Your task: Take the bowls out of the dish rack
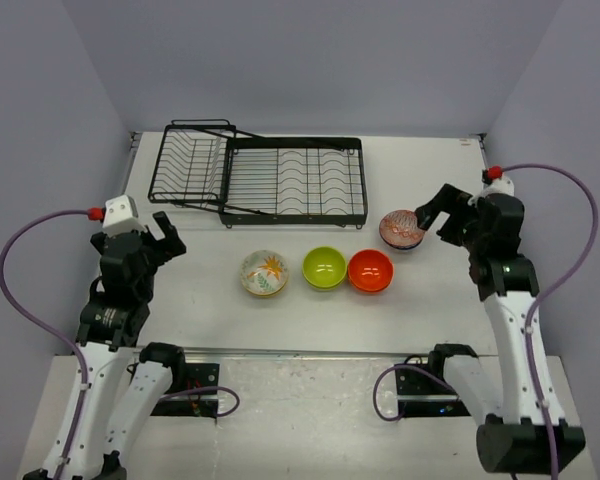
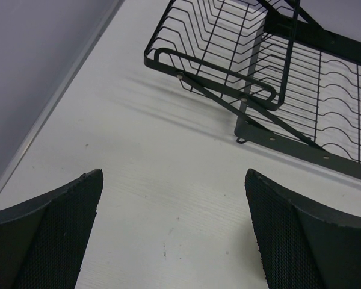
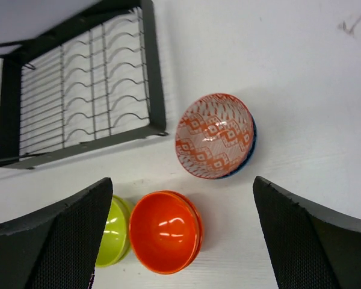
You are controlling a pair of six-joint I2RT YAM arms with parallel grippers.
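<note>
Top external view of a white tabletop (image 1: 210,310) with a black wire dish rack (image 1: 280,180) lying at its far side. The dish rack has a long flat section joined to a smaller tilted basket section on its left.

All the bowls in sight stand on the tabletop, outside the dish rack. Three sit in a row just in front of its near edge:
- a cream floral bowl (image 1: 265,273) on the left
- a lime green bowl (image 1: 324,267) in the middle
- an orange-red bowl (image 1: 370,271) on the right, close against the green one

Off the dish rack's near right corner sits a patterned bowl (image 1: 402,229), white inside with an orange-red diamond design. The right wrist view shows it nested in a blue bowl (image 3: 253,139), of which only a sliver of rim shows. In that view the orange-red bowl shows a doubled rim, so it may be two stacked bowls, though that is hard to tell.

The right claw (image 1: 432,226) hovers just right of the patterned bowl, its fingers spread wide and gripping nothing. From its wrist camera the bowl lies ahead between the two fingers, apart from both.

The left claw (image 1: 168,232) hangs in front of the dish rack's left end, near the basket section. It is also spread wide and holds nothing, with bare tabletop between its fingers.
</note>
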